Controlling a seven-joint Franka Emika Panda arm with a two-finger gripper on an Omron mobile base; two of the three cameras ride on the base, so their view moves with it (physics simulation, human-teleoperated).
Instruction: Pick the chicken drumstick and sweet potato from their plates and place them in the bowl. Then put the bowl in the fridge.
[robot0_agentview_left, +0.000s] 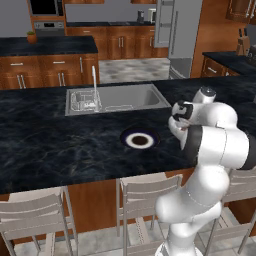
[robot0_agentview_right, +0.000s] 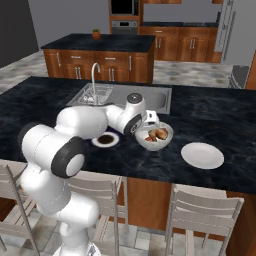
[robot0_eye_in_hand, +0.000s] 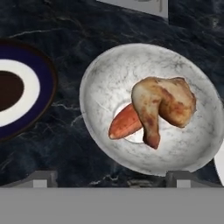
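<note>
The pale grey-white bowl (robot0_eye_in_hand: 109, 83) (robot0_agentview_right: 156, 142) sits on the dark marble counter. In it lie the browned chicken drumstick (robot0_eye_in_hand: 164, 105) and, partly under it, the orange sweet potato (robot0_eye_in_hand: 124, 124). My gripper (robot0_eye_in_hand: 113, 178) (robot0_agentview_right: 152, 125) hovers just above the bowl. It is open, its fingertips (robot0_eye_in_hand: 43, 177) wide apart with nothing between them. Left of the bowl lies a black-rimmed plate (robot0_eye_in_hand: 43, 83) (robot0_agentview_left: 139, 140) (robot0_agentview_right: 106, 140) with a white ring and a dark centre. A plain white plate (robot0_agentview_right: 202, 155) lies to the bowl's right. The grey fridge (robot0_agentview_left: 172, 30) (robot0_agentview_right: 231, 27) stands far across the kitchen.
A steel sink (robot0_agentview_left: 117, 97) (robot0_agentview_right: 120, 95) with a tall faucet (robot0_agentview_left: 94, 82) is set in the counter behind the plates. Chairs (robot0_agentview_left: 145, 200) line the counter's near edge. A second island with wood cabinets (robot0_agentview_right: 100, 55) stands beyond.
</note>
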